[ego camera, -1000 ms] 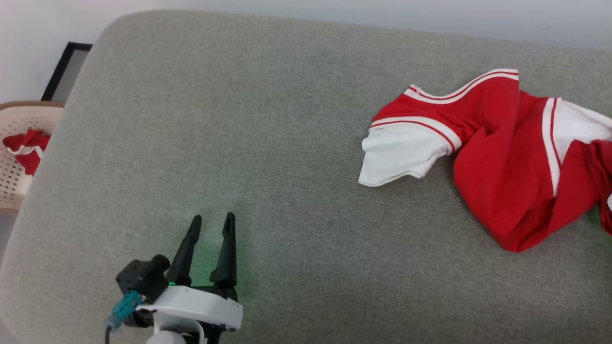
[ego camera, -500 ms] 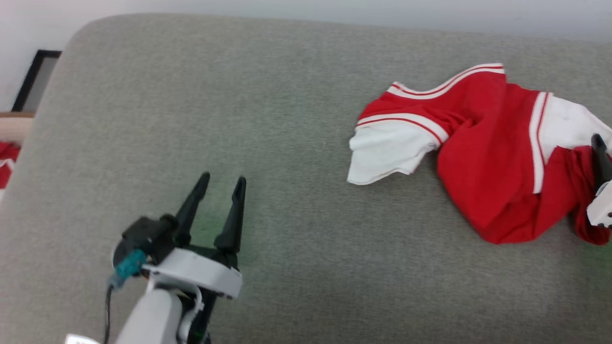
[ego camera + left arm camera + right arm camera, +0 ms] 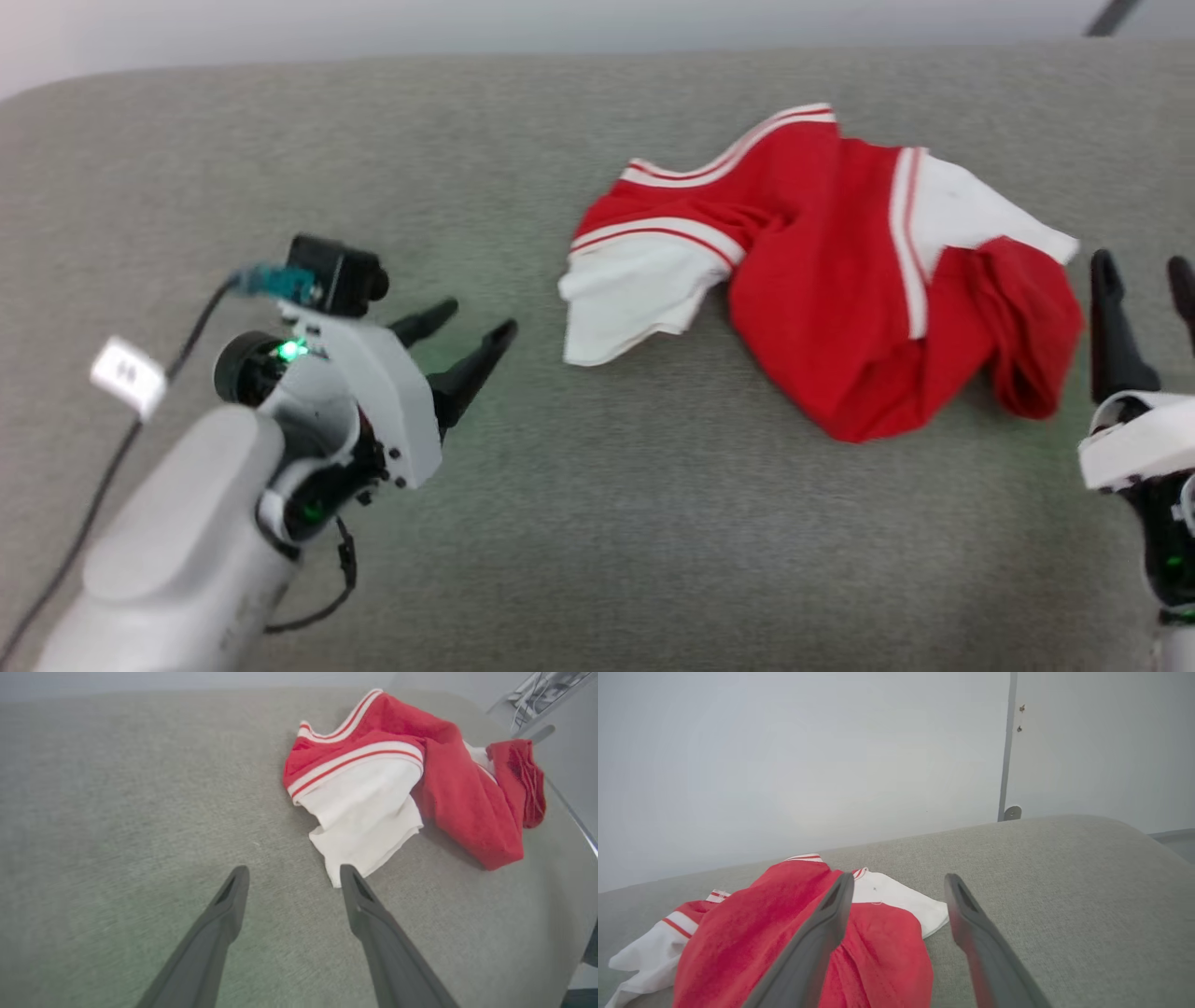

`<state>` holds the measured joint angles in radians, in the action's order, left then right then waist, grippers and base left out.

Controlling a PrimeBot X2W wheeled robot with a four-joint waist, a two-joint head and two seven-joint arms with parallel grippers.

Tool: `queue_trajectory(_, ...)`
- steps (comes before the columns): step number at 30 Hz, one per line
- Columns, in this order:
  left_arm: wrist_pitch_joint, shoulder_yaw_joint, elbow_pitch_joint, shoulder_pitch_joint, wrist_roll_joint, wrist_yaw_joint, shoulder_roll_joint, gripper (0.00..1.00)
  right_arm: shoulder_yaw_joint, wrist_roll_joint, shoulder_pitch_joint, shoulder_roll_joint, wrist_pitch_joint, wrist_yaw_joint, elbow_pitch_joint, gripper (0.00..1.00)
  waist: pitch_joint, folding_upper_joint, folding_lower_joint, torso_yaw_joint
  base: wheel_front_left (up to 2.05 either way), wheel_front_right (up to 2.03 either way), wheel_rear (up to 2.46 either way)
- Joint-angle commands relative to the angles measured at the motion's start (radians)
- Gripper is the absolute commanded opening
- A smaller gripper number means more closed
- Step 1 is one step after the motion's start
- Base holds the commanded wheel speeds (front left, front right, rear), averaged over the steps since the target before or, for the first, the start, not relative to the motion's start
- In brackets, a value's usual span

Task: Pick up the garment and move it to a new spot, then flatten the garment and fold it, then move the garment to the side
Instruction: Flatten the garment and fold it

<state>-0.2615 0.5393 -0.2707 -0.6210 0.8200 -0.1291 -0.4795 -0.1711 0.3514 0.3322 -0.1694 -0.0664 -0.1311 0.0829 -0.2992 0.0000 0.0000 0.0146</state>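
Left gripper (image 3: 481, 317): fingers spread, holding nothing, just left of the crumpled garment (image 3: 822, 308). Right gripper (image 3: 1144, 264): fingers spread, empty, just beside its right edge. Garment lies on grey cushion (image 3: 597, 523).

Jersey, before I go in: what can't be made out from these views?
- Any print on the jersey: head view, buried in its own crumpled folds.
- Jersey's near edge: right wrist view, cut off by the bottom edge and covered by a finger of the right gripper.
- Right gripper's outer finger: head view, cut off by the right edge.
- Which opening is neck or armhole: all views, folds confuse it.
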Motion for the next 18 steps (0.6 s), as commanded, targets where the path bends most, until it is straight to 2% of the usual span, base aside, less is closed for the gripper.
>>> queue_trajectory(1, -0.074, 0.015, -0.014, -0.029, 0.057, -0.002, -0.016, 1.00, 0.007, 0.008, -0.023, 0.018, 0.001, 0.001, -0.027, 1.00, -0.010, 0.0000, 0.0000, -0.061, 0.00, 0.00, 0.00)
queue_trajectory(4, -0.252, 0.048, -0.054, -0.083, 0.175, -0.002, -0.037, 1.00, 0.024, 0.010, -0.051, 0.042, -0.006, 0.001, -0.077, 1.00, -0.020, 0.0000, 0.0000, -0.099, 0.00, 0.00, 0.00)
queue_trajectory(7, -0.350, 0.061, -0.086, -0.127, 0.247, -0.002, -0.049, 1.00, 0.033, 0.019, -0.068, 0.059, -0.010, 0.001, -0.108, 1.00, -0.030, 0.0000, 0.0000, -0.134, 0.00, 0.00, 0.00)
queue_trajectory(11, -0.378, 0.063, -0.141, -0.175, 0.295, -0.002, -0.040, 1.00, 0.034, 0.023, -0.082, 0.074, -0.007, 0.001, -0.125, 1.00, -0.043, 0.0000, 0.0000, -0.170, 0.00, 0.00, 0.00)
queue_trajectory(18, -0.347, 0.101, -0.237, -0.237, 0.314, -0.002, -0.021, 1.00, 0.059, 0.027, -0.087, 0.089, -0.003, 0.001, -0.117, 1.00, -0.052, 0.0000, 0.0000, -0.203, 0.00, 0.00, 0.00)
